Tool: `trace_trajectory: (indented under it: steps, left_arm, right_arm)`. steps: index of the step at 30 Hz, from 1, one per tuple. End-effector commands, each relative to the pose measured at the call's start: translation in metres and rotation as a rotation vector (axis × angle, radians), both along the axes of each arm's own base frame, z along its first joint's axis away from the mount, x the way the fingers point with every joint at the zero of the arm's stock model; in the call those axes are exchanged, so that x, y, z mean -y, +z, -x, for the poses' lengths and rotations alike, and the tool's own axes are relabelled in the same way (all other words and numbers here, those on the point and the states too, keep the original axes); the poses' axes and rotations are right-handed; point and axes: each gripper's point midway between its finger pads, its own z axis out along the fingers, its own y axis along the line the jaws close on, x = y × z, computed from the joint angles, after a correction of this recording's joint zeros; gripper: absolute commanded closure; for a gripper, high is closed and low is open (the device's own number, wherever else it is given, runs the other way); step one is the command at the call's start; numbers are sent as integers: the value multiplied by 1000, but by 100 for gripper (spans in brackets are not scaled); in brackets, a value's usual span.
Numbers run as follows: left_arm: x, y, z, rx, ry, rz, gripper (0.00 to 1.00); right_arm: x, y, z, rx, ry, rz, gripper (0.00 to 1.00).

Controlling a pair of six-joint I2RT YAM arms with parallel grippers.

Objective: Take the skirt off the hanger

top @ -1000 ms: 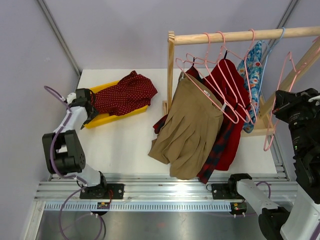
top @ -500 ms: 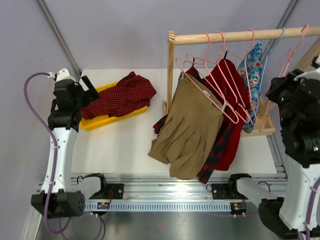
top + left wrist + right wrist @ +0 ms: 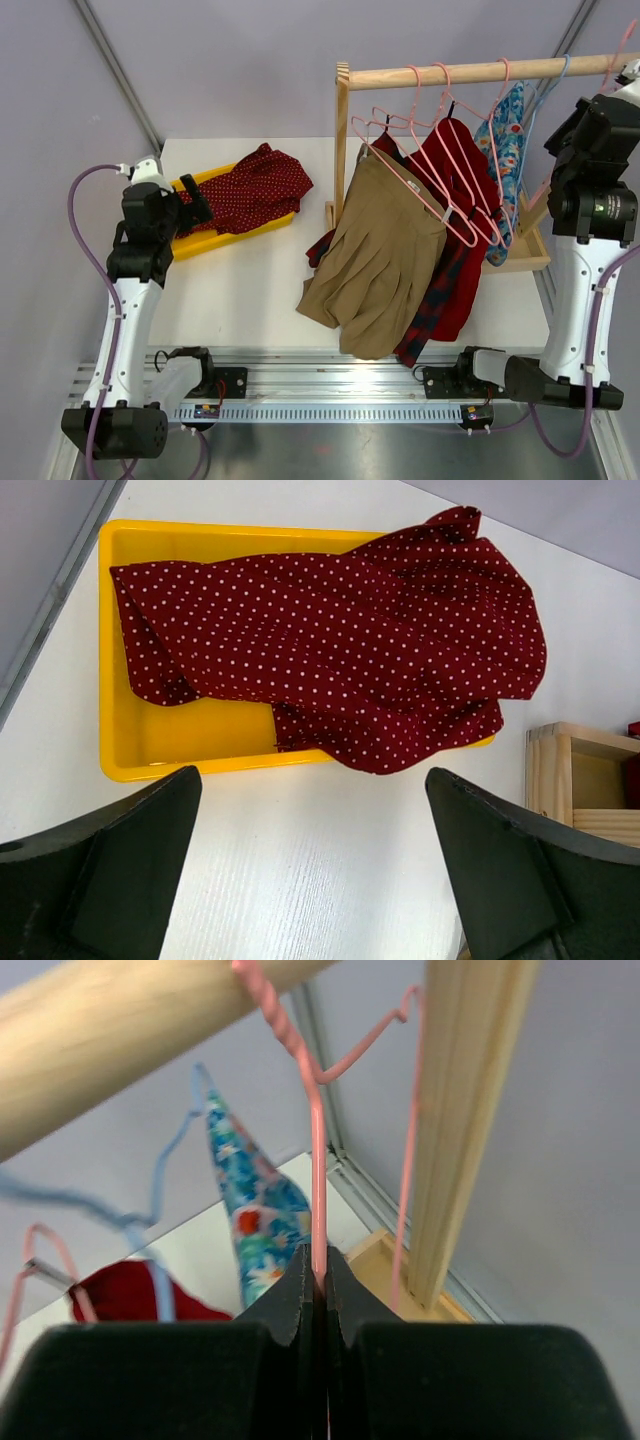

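Observation:
A dark red polka-dot skirt (image 3: 245, 187) lies off any hanger, draped over a yellow tray (image 3: 190, 243); it also shows in the left wrist view (image 3: 340, 650). My left gripper (image 3: 193, 197) is open and empty, hovering over the table just in front of the tray (image 3: 180, 760). My right gripper (image 3: 622, 80) is shut on the neck of a bare pink hanger (image 3: 317, 1160), held high with its hook at the right end of the wooden rod (image 3: 120, 1030). A tan skirt (image 3: 385, 250) hangs on a pink hanger on the rack.
The rack's rod (image 3: 470, 72) carries a red garment (image 3: 455, 190), a blue floral garment (image 3: 505, 140) and several pink hangers. The rack's wooden upright (image 3: 470, 1110) stands close to the right of my right fingers. Its base frame (image 3: 580, 780) lies right of the tray.
My right arm has moved with the pink hanger to the rod's right end. My left arm unfolded, lifted from the tray and settled just above its near edge.

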Motion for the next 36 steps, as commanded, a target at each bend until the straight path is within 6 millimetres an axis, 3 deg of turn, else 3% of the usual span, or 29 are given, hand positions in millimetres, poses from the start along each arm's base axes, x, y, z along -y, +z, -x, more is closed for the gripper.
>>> trace_trajectory:
  steps: [1,7,11,14,18,19,21,23,25,29,32,36]
  left_arm:
    - [6,12,-5,59,-41,-2,1]
    - [5,10,-3,55,-34,-7,1]
    - [3,8,-3,48,-28,-9,1]
    - [4,6,-3,44,-29,-9,1]
    - [5,3,-4,36,-33,-10,1]
    - [6,2,-4,31,-35,-12,1]
    - [5,0,-4,25,-34,-15,1]
    - [5,-1,-3,23,-31,-21,1]
    - [4,-1,-3,21,-26,-25,1]
    - [4,-1,-2,26,-25,-28,1]
    - [2,-1,-1,24,-19,-32,1]
    - [2,1,0,30,-18,-35,1]
  right_arm:
    - [16,13,-8,87,-9,-25,100]
    - [20,-18,-22,46,29,-85,100]
    - [19,-29,-12,49,37,-121,100]
    - [20,-50,-6,14,27,-152,100]
    - [23,-56,7,8,-12,-169,100]
    - [25,-53,13,16,-33,-168,84]
    - [29,-45,25,30,-69,-151,38]
    - [34,-35,38,48,-111,-134,5]
    - [35,-16,54,90,-140,-124,0]
    - [18,26,72,187,-67,-124,2]
    - [-6,44,71,205,66,-142,3]
    - [-37,51,63,197,236,-184,4]
